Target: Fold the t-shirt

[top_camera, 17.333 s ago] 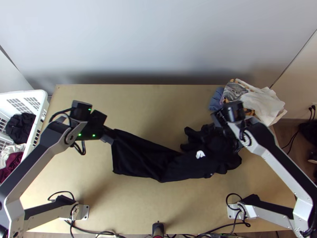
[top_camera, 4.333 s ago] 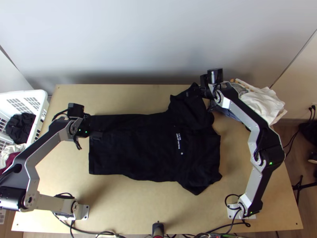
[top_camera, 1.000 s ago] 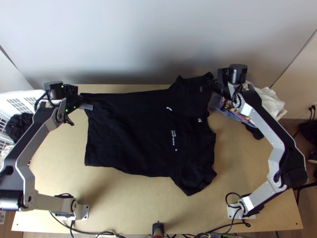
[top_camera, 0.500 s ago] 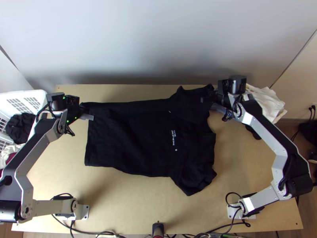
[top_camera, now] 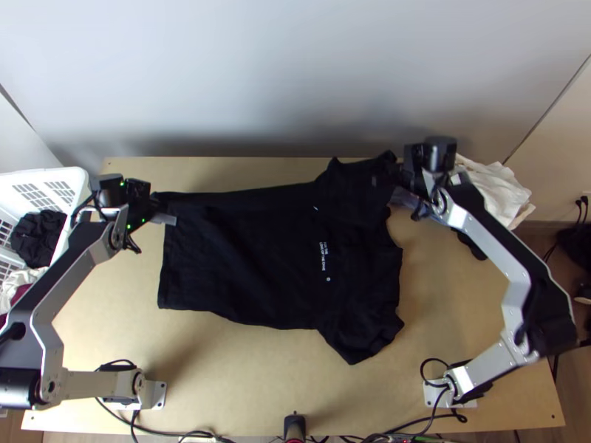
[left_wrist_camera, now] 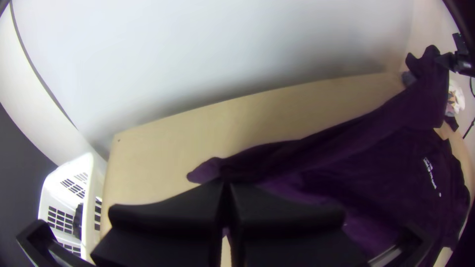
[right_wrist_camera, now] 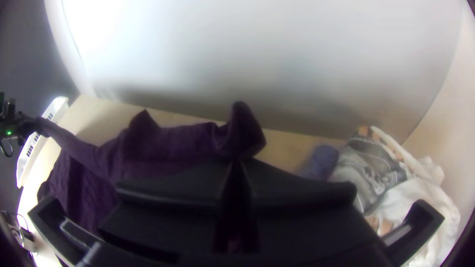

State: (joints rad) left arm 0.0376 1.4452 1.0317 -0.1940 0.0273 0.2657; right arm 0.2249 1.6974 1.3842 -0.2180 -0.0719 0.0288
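a black t-shirt [top_camera: 244, 258] lies mostly spread across the middle of the light wooden worktop [top_camera: 221, 369], small white lettering on its chest, its far side lifted between 2 tools. the left tool [top_camera: 156, 204] is closed on the far corner of the hem, by the white basket [top_camera: 65, 176]. the right tool [top_camera: 400, 177] is closed on the far sleeve, beside a pile of cloths [top_camera: 496, 188]. the near sleeve rests on the worktop, pointing toward the arms' bases.

PRINT | black t-shirt [top_camera: 244, 258] | two lines of small white lettering [top_camera: 323, 256] | round white mark [top_camera: 328, 279] beside
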